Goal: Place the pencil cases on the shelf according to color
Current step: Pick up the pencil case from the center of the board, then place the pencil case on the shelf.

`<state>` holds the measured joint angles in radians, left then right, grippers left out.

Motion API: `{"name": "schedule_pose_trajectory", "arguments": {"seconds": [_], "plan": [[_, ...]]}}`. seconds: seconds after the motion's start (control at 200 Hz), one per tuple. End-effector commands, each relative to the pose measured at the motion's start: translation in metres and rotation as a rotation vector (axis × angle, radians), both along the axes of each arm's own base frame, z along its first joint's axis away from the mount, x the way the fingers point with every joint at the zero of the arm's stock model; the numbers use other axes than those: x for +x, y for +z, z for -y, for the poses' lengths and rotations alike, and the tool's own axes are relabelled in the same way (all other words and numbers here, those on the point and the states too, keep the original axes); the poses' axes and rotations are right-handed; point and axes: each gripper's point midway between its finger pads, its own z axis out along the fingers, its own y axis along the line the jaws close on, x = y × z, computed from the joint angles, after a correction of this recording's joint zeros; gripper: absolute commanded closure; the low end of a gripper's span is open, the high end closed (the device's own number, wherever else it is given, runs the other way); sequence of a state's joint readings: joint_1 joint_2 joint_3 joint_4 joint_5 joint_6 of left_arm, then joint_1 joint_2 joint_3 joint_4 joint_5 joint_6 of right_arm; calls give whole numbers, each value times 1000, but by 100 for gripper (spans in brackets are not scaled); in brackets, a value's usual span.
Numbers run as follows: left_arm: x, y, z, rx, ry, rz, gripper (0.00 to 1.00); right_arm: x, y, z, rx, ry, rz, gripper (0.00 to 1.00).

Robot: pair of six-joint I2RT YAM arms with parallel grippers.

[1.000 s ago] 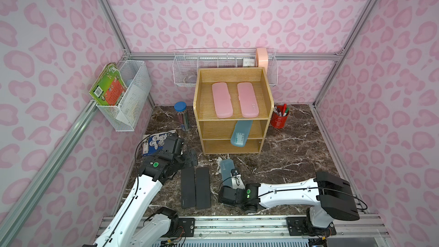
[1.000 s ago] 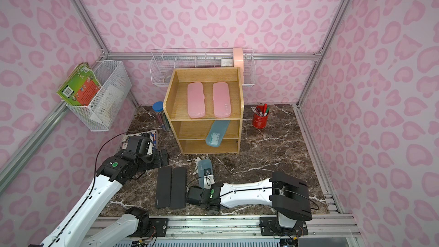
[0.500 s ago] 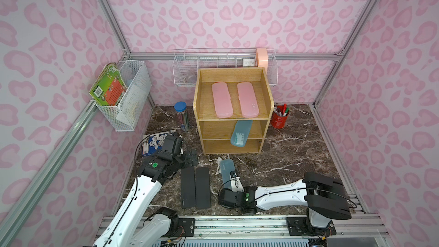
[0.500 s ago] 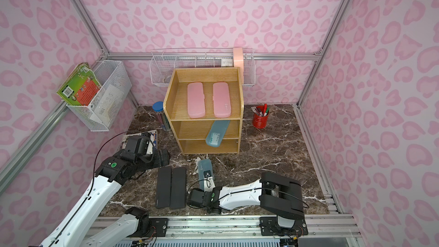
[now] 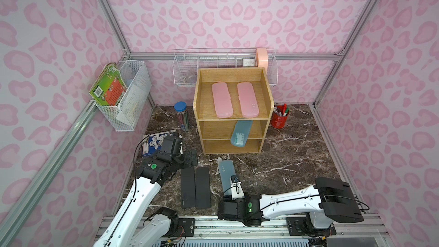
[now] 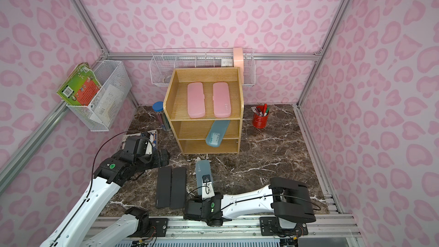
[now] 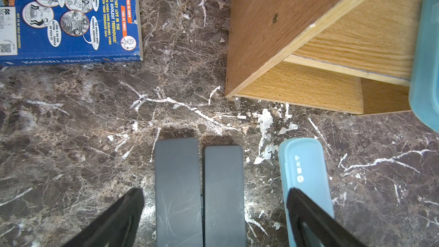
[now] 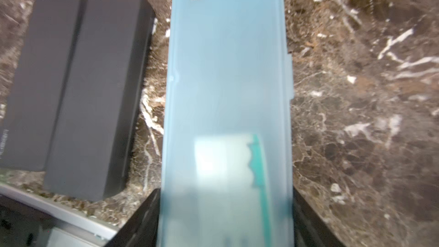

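The right gripper (image 8: 225, 219) has been drawn back from the shelf (image 5: 234, 118) and narrowed. Its fingers (image 8: 140, 224) are seen at both long edges of the teal case (image 5: 225, 169), and hold it firmly clamped. That case is laid before the shelf, beside the black cases (image 5: 187, 187), over which the left gripper (image 7: 215, 193) is held spread. The pink cases (image 5: 222, 99) are set on the shelf's top; a second teal case (image 5: 240, 133) is left jutting from its middle tier.

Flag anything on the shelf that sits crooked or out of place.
The teal case on the middle tier of the shelf lies at a slant. Its near end sticks out past the front edge and overhangs the bottom opening. The pink cases on top lie straight, side by side.
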<state>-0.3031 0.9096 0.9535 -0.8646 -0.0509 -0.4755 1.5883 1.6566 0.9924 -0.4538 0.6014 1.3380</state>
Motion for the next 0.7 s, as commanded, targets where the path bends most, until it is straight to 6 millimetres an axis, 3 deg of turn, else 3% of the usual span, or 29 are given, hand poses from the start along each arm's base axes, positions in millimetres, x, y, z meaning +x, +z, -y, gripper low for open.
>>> {"name": "schedule_pose_trajectory", "arguments": {"seconds": [0.0, 0.225, 0.39, 0.54, 0.695], "plan": [[0, 3, -1, 1, 1, 11, 1, 7, 14, 10, -32, -34, 65, 39], [1, 6, -1, -5, -1, 30, 1, 8, 51, -5, -8, -30, 144, 39], [3, 5, 1, -18, -2, 30, 1, 22, 92, -25, 60, -8, 227, 38], [5, 4, 2, -38, 11, 26, 1, 56, 117, -43, 122, 20, 243, 38], [7, 4, 3, -56, 5, 23, 1, 112, 133, -59, 179, 25, 238, 38]]}}
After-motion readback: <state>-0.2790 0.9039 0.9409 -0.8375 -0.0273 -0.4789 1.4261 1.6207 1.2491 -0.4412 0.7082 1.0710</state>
